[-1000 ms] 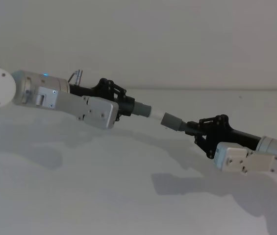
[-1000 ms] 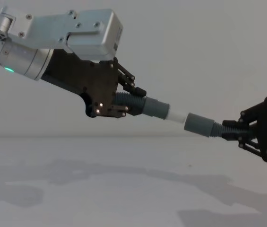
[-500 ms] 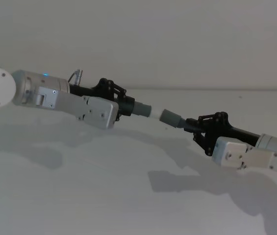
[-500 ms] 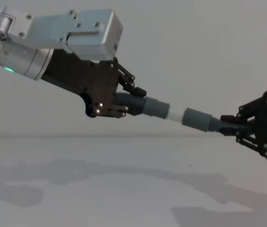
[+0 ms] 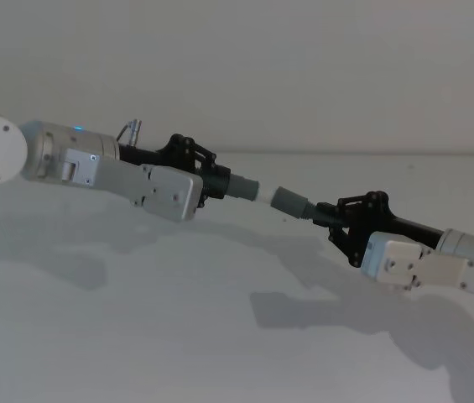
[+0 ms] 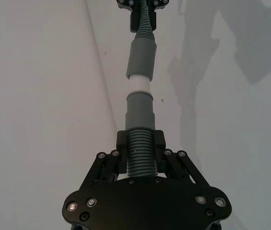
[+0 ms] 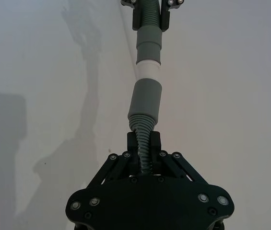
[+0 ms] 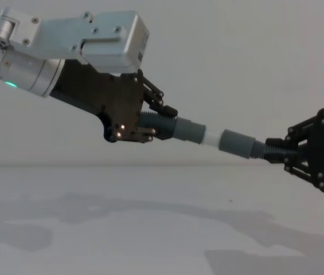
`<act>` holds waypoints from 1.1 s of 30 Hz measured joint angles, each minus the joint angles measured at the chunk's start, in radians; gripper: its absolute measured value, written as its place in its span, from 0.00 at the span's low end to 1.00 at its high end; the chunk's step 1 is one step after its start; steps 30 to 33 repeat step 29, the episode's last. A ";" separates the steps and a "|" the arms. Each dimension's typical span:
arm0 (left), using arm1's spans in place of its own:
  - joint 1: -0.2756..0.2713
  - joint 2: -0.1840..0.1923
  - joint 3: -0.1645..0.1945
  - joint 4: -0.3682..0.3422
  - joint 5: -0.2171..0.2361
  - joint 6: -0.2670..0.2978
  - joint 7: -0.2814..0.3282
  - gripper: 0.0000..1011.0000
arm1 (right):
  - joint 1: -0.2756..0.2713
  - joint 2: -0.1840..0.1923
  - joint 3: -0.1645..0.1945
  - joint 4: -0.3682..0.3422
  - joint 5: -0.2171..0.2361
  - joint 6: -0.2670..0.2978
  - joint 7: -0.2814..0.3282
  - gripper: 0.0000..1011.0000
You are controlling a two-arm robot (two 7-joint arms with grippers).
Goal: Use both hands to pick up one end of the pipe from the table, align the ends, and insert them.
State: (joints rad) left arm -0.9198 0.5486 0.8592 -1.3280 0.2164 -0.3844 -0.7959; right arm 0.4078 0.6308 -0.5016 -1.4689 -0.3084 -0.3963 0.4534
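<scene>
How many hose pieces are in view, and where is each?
2. The ribbed piece with the white tip is held aloft in the left claw; the piece with the wide cuff is in the right claw.

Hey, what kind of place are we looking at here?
Probably a robot test bench: a plain matt white table, a bare pale wall, and two black skeletal claws joining dark grey ribbed hose pieces.

Premises are presenting as a robot test station or laboratory bench. A plain matt white table (image 5: pixel 136 336) is meeting a bare pale wall (image 5: pixel 304 67) behind it. No household or shop fittings are showing. Two instrumented arms are casting shadows across the surface.
</scene>
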 joint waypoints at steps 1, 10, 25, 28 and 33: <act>0.000 0.000 0.000 0.000 0.000 0.000 0.000 0.30 | 0.000 0.000 0.000 0.000 0.001 0.001 0.001 0.12; 0.000 0.000 0.000 0.000 0.000 0.000 0.000 0.30 | -0.001 0.000 -0.001 -0.003 0.006 0.005 0.005 0.12; 0.000 0.000 0.000 0.000 0.000 0.000 0.000 0.30 | -0.001 0.000 -0.001 -0.005 0.009 0.006 0.007 0.12; 0.000 0.000 0.000 0.000 0.000 0.000 0.000 0.30 | -0.001 0.000 -0.001 -0.005 0.009 0.007 0.007 0.12; 0.000 0.000 0.000 0.000 0.000 0.000 0.000 0.30 | -0.001 0.000 -0.001 -0.005 0.009 0.007 0.007 0.12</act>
